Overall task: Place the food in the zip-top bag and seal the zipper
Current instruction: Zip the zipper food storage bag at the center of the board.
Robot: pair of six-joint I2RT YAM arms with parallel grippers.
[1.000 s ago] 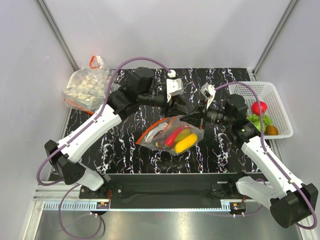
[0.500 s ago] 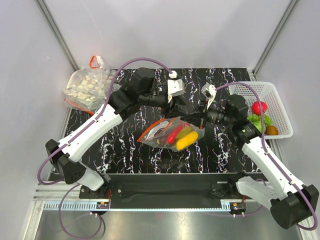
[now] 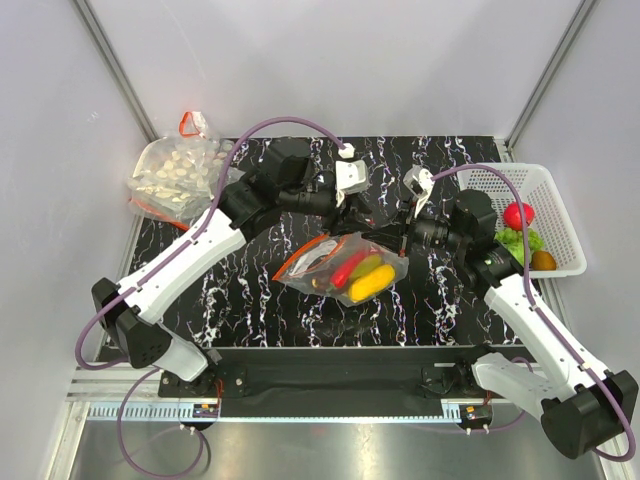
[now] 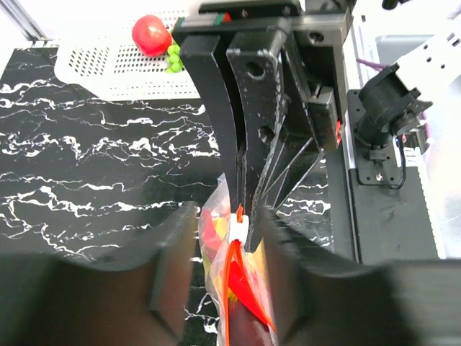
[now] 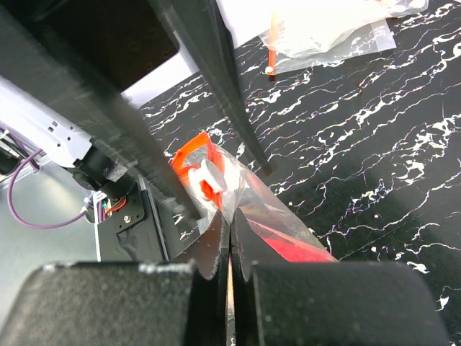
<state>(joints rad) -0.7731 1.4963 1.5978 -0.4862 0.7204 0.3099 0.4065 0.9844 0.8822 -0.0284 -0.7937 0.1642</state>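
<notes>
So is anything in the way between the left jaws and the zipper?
Nothing visible. The left jaws stand open on either side of the zipper, while the right jaws pinch the bag just beyond it.

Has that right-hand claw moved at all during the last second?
No. The right gripper stays shut on the edge of the zip-top bag, at the same distance from the white basket in the top view.

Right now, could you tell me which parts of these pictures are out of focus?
Left wrist: the left pincer is blurred, the zipper sharp. Right wrist: the left pincer is blurred, the zip-top bag sharper. Top external: sharp, evenly lit.
</notes>
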